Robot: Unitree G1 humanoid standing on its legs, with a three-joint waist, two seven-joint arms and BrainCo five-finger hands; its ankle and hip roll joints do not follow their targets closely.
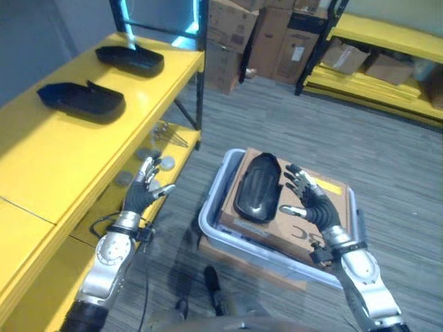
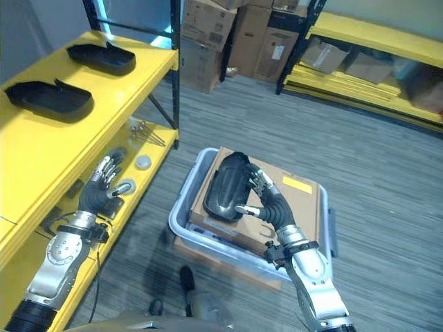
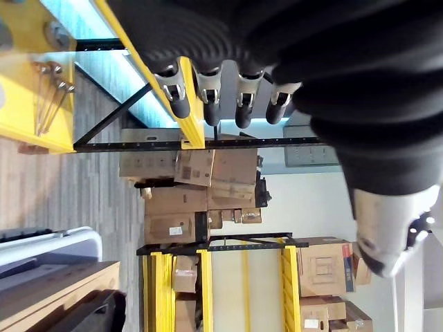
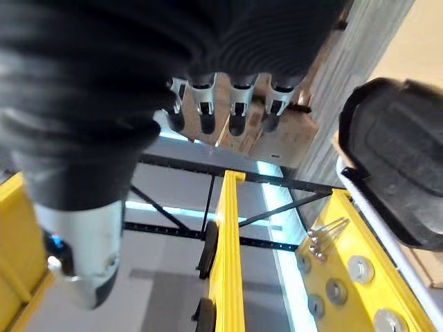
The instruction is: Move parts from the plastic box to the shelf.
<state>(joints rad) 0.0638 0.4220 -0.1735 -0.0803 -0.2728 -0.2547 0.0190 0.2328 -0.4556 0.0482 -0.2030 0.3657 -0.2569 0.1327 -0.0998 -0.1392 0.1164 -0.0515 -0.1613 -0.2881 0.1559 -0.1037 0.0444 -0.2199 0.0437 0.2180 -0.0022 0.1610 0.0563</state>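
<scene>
A black moulded part (image 1: 257,186) lies on a cardboard box (image 1: 304,232) inside the grey plastic box (image 1: 211,207) on the floor. My right hand (image 1: 310,200) hovers open just right of the part, fingers spread, not touching it; the part (image 4: 398,173) shows past its fingers (image 4: 237,111) in the right wrist view. My left hand (image 1: 144,192) is open with straight fingers, held between the box and the yellow shelf (image 1: 62,149). Two more black parts (image 1: 82,99) (image 1: 130,58) rest on the shelf's top level.
Bolts (image 1: 169,135) and round metal discs (image 1: 165,163) lie on the shelf's lower level. Stacked cardboard boxes (image 1: 266,34) stand at the back, and another yellow rack (image 1: 387,55) with boxes stands at the far right. Grey wood-plank floor surrounds the box.
</scene>
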